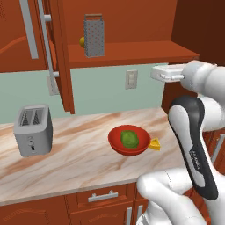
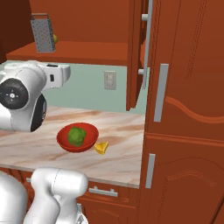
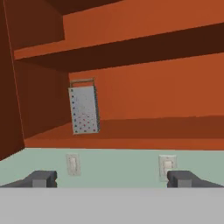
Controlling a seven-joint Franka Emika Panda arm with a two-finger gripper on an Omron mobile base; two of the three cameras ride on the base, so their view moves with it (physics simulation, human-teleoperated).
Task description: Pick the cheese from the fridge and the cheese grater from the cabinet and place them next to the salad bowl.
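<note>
We hold our claw wide open and empty, the upright grater at eleven o'clock ahead.

Through the hand view I saw the cheese grater standing upright on the cabinet shelf, my fingers spread wide below it.

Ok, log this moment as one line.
cheese: beside salad bowl | cheese grater: upright on cabinet shelf | claw: open, empty, facing grater
</note>
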